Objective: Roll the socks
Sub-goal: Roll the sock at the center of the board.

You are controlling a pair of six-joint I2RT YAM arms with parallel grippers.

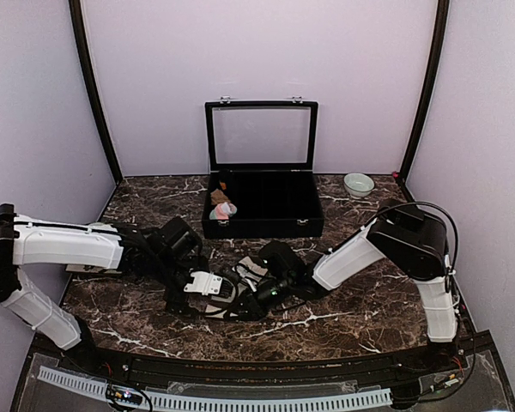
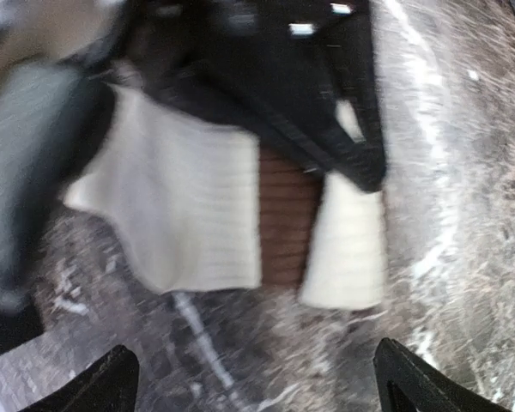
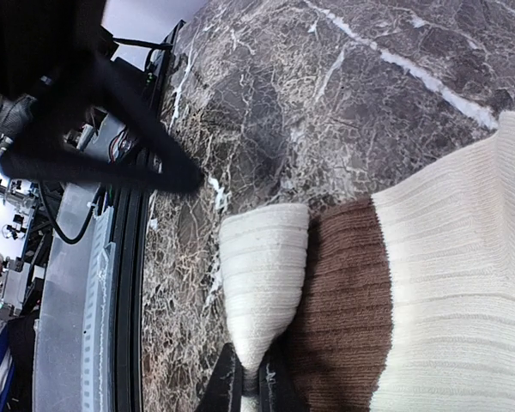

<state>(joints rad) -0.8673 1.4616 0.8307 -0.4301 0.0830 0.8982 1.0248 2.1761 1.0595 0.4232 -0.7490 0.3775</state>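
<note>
At table (image 1: 360, 313) front-centre, between the arms, the cream-brown sock (image 2: 189, 197) lay flat, long axis left-right across the left wrist view, brown band near the right-hand end. More than two socks total: that one, plus the brown and pink-white socks (image 1: 223, 209) inside the one black case (image 1: 266, 228). Left pincer (image 2: 257, 376) gaped wide, holding nothing. Right pincer (image 3: 247, 379) was pinched on the sock's cream end.

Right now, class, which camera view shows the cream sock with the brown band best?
Right wrist: the cream sock is sharp and close, its ribbing clear. Left wrist shows it blurred and partly covered; top external barely shows it.
</note>
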